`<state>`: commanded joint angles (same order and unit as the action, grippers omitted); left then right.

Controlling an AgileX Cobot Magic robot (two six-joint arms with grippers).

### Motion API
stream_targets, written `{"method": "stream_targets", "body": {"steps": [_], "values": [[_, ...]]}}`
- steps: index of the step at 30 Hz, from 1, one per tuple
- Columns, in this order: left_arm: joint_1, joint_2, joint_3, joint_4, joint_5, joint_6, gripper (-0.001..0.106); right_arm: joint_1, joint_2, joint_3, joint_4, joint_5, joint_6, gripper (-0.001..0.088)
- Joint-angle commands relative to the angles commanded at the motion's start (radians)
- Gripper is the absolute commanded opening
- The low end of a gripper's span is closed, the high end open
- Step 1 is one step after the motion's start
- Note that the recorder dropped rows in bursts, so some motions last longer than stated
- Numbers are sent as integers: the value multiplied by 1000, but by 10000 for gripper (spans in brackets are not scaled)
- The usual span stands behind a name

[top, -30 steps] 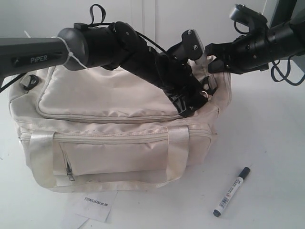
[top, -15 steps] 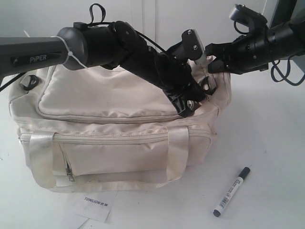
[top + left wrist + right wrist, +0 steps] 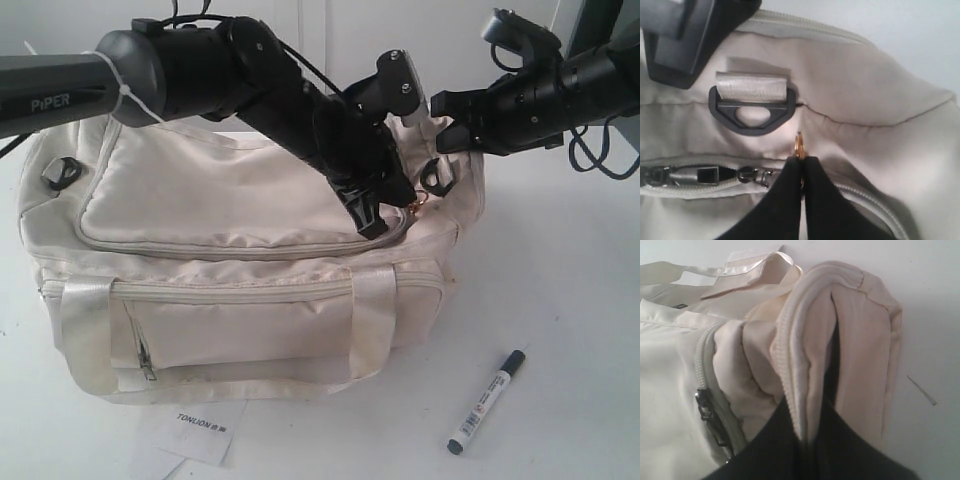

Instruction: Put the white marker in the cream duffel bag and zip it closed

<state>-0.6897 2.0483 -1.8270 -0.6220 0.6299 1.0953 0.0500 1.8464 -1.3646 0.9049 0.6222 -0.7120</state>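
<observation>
Left gripper (image 3: 801,162), angled down across the cream duffel bag (image 3: 220,200), pinches the gold zipper pull (image 3: 799,144) near the right gripper (image 3: 807,437), which is clamped on the bag's end fabric; the white marker (image 3: 486,402) lies well apart from both.

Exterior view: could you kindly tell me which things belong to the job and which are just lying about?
Job: cream duffel bag, its zipper pull, white marker, left pincer, right pincer.
Lying about: paper tag.

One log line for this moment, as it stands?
left gripper: shut on zipper pull | right gripper: shut on cream duffel bag | white marker: on table
</observation>
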Motion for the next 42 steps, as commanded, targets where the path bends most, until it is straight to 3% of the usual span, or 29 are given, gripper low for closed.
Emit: {"method": "stream_targets", "body": {"steps": [42], "values": [[0, -88, 0, -4, 118, -98, 0, 0, 0, 0, 0, 0, -10, 0]]}}
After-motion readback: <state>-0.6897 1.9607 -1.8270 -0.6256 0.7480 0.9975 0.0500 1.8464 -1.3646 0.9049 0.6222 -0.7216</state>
